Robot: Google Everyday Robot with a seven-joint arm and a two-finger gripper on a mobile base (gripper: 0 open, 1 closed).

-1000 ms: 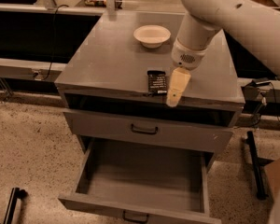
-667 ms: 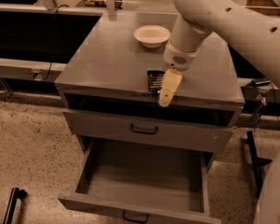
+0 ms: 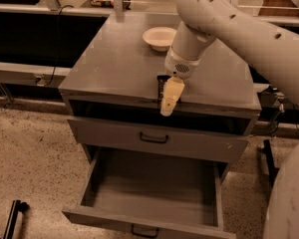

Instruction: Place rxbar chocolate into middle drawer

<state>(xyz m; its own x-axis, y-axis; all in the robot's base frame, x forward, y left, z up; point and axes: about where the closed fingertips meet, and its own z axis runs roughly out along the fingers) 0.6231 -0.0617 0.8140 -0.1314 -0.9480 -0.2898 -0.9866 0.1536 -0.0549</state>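
Observation:
The rxbar chocolate [image 3: 161, 84] is a small black bar lying on the grey cabinet's top near the front edge, partly covered by my gripper. My gripper [image 3: 169, 101] hangs from the pale arm right at the bar's right side and reaches down over the cabinet's front edge. The open drawer [image 3: 139, 222] is the lowest one. It is pulled out wide below the gripper, and its grey floor is bare. Its dark handle [image 3: 143, 231] shows at the front.
A white bowl [image 3: 159, 37] stands at the back of the cabinet top [image 3: 114, 63]. A closed grey drawer [image 3: 114, 133] with a dark handle sits above the open one. Dark shelving runs behind, and the floor is speckled.
My gripper has moved left along the cabinet's front edge and now covers part of the bar. The bar, bowl and drawers have not moved.

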